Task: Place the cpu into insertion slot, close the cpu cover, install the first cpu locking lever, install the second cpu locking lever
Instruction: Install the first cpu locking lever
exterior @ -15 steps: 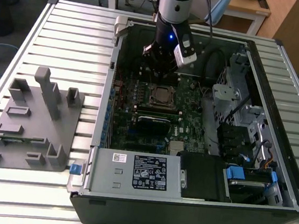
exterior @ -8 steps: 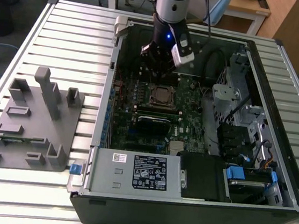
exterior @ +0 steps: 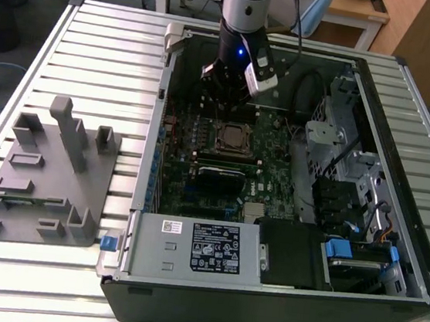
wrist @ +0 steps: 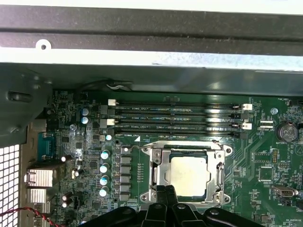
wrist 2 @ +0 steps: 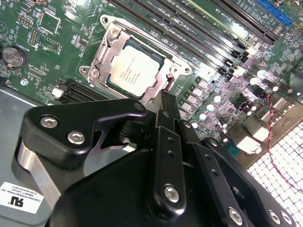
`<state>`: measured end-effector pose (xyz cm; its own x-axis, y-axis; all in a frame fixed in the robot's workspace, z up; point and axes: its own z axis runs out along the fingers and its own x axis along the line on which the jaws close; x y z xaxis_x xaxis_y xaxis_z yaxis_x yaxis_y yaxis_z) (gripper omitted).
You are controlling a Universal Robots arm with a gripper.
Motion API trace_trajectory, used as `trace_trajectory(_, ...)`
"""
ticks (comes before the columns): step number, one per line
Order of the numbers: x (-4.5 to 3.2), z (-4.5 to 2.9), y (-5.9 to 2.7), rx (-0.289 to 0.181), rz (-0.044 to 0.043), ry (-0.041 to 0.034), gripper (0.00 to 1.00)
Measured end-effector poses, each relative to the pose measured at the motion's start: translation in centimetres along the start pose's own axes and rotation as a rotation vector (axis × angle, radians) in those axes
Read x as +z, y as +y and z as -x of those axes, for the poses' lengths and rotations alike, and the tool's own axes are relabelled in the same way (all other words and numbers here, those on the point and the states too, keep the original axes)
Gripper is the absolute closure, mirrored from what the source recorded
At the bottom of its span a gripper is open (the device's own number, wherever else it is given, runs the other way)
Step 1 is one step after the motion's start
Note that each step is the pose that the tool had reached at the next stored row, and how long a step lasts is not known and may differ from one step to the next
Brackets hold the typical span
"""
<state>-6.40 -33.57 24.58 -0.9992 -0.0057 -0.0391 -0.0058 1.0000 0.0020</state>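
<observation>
1. Your gripper (wrist 2: pixel 169 101) has its two black fingers (wrist 2: pixel 169 156) drawn together, with nothing clamped between them.
2. In the exterior view the gripper (exterior: pixel 222 107) hangs inside the open computer case (exterior: pixel 402 151), tips pointing down at the motherboard (exterior: pixel 274 156).
3. The cpu (wrist 2: pixel 135 71) lies flat in the insertion slot (wrist: pixel 227 150), just beyond the fingertips. Its pale metal top faces up.
4. The cpu cover (wrist 2: pixel 102 61) is down. Its silvery frame lies flat around the chip, which shows through the cut-out centre.
5. In both wrist views the fingertips are right at the near edge of the cover. You cannot tell from these pictures whether they touch it.
6. The memory slots (wrist: pixel 175 118) run in a row on the far side of the slot from your gripper.
7. A grey fixture block (exterior: pixel 46 173) sits on the slatted table (exterior: pixel 110 56) outside the case, well apart from the gripper, toward the exterior view's left.
</observation>
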Motion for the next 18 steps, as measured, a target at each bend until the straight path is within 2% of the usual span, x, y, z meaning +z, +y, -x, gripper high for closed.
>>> trace_trajectory(18,-0.41,0.00,0.00,0.000,0.0001,-0.0001,0.89)
